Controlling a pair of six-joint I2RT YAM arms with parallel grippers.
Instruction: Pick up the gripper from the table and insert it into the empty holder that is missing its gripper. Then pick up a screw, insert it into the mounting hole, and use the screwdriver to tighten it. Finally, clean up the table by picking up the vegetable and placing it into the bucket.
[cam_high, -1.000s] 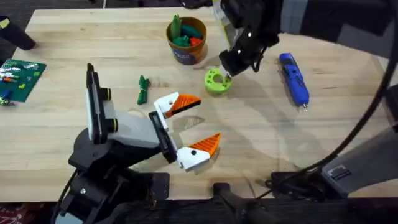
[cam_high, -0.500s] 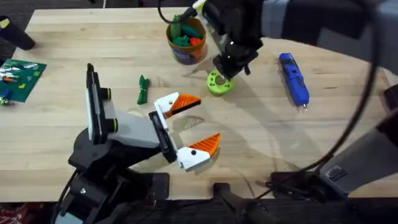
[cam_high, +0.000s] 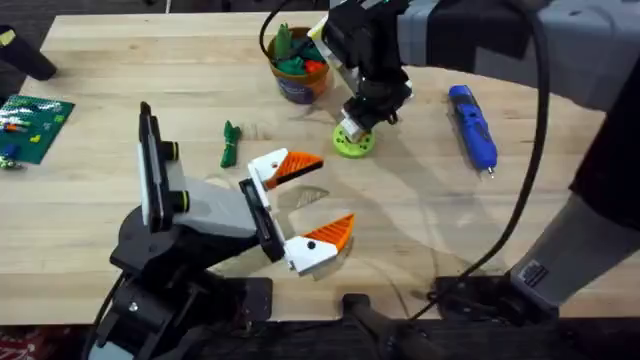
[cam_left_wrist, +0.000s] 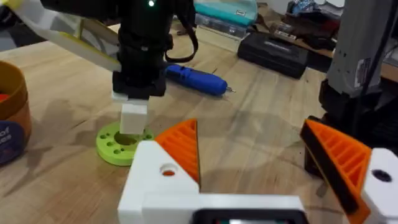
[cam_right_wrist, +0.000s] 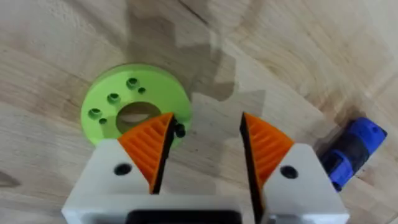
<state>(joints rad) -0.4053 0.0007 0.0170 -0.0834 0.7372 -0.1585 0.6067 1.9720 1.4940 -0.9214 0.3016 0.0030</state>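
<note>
Take the green disc (cam_high: 352, 140) as your landmark. From overhead, the right arm covers its far edge, and you can see the right gripper's (cam_right_wrist: 205, 149) fingertips beneath the arm's dark bulk. In the left wrist view, a white block hides part of the disc's centre hole. The screwdriver (cam_right_wrist: 351, 152) beside the disc is partly hidden behind the gripper's finger in the right wrist picture — only one blue end shows. The tiny dark speck at the disc's rim is too small to identify. The bucket (cam_left_wrist: 11, 118), beyond the disc, is cropped.

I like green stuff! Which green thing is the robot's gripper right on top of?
The round flat lime-green disc with holes. The right gripper hovers over it; the slim dark-green vegetable lies apart, nearer the left gripper.
</note>
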